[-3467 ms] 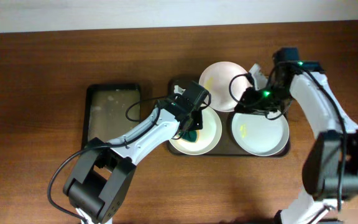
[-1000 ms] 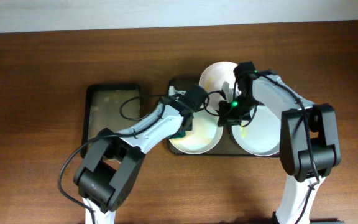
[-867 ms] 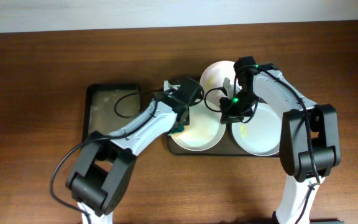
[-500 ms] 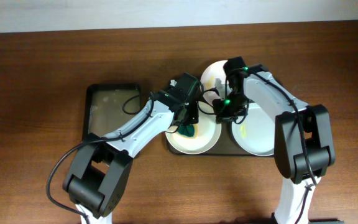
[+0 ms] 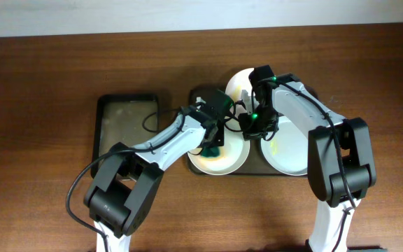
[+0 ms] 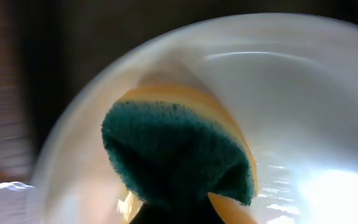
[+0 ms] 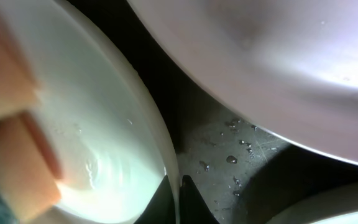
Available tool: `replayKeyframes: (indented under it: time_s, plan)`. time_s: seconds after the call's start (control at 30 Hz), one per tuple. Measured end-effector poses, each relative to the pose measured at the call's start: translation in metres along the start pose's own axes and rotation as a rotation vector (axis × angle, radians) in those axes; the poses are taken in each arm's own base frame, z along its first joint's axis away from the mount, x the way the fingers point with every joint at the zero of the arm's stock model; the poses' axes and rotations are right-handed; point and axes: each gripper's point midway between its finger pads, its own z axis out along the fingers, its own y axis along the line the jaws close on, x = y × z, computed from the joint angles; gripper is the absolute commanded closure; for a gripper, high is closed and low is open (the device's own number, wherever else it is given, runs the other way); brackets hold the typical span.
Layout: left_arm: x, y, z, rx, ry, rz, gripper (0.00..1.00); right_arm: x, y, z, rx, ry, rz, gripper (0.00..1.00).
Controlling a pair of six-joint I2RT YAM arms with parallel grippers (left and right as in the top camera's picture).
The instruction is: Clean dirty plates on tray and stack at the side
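Fig.: L gripper (image 5: 214,142) pinches sponge (image 6: 178,155), scrubbing front-left plate (image 5: 231,159); R gripper (image 5: 252,128) nips that plate's rim. All 3 plates sit in tray (image 5: 199,94), none stacked aside, so prob. early stage.

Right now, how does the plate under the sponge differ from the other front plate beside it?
The plate under the sponge is being handled: the left gripper presses a green sponge into it, and the right gripper pinches its rim. The plate beside it has no sponge and no gripper on it. The plate beside it shows a yellow smear; the first plate's middle is hidden. Both are round, white, alike in size, on the tray.
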Motion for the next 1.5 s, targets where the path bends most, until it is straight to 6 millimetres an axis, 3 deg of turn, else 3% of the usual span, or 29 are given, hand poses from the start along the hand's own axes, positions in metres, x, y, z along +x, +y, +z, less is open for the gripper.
replayKeyframes:
  time_s: [0.17, 0.27, 0.37, 0.4, 0.5, 0.57, 0.67, 0.87, 1.03, 1.1, 1.13, 1.33, 1.5]
  plan:
    - [-0.002, 0.034, -0.004, -0.189, -0.039, 0.022, 1.00, 0.000, 0.001, 0.000, -0.006, -0.001, -0.001, 0.96]
    - [-0.008, 0.043, -0.011, -0.240, -0.077, 0.025, 1.00, 0.000, 0.003, 0.001, -0.008, -0.001, -0.005, 0.96]
    - [-0.021, 0.048, -0.031, -0.250, -0.140, 0.010, 1.00, 0.001, 0.003, 0.000, -0.003, 0.003, -0.004, 0.96]
    - [-0.032, 0.051, -0.053, -0.235, -0.193, -0.013, 1.00, 0.001, 0.002, 0.000, -0.003, 0.005, -0.003, 0.96]
    - [-0.049, 0.052, -0.094, -0.161, -0.276, -0.064, 1.00, 0.002, 0.004, -0.005, 0.001, 0.015, 0.000, 0.96]
    - [-0.063, 0.061, -0.135, -0.079, -0.348, -0.125, 1.00, -0.003, 0.006, -0.016, 0.005, 0.007, -0.005, 0.96]
    - [-0.071, 0.081, -0.159, -0.005, -0.364, -0.198, 1.00, -0.010, 0.011, -0.035, 0.011, -0.009, -0.025, 0.96]
    - [-0.067, 0.140, -0.150, -0.022, -0.263, -0.336, 1.00, -0.017, 0.010, -0.092, 0.142, -0.091, -0.067, 0.96]
    - [-0.069, 0.187, -0.148, -0.024, -0.231, -0.416, 1.00, -0.020, 0.006, -0.139, 0.436, -0.184, -0.139, 0.96]
    - [-0.067, 0.201, -0.147, -0.032, -0.220, -0.434, 1.00, -0.020, 0.011, -0.147, 0.539, -0.204, -0.176, 0.96]
    - [-0.066, 0.204, -0.147, -0.034, -0.211, -0.437, 1.00, -0.020, 0.006, -0.152, 0.592, -0.210, -0.176, 0.96]
    - [-0.061, 0.212, -0.146, -0.036, -0.189, -0.417, 1.00, -0.022, 0.032, -0.167, 0.860, -0.270, -0.290, 0.96]
    - [-0.061, 0.213, -0.146, -0.038, -0.186, -0.398, 1.00, -0.021, 0.070, -0.189, 1.110, -0.377, -0.405, 0.96]
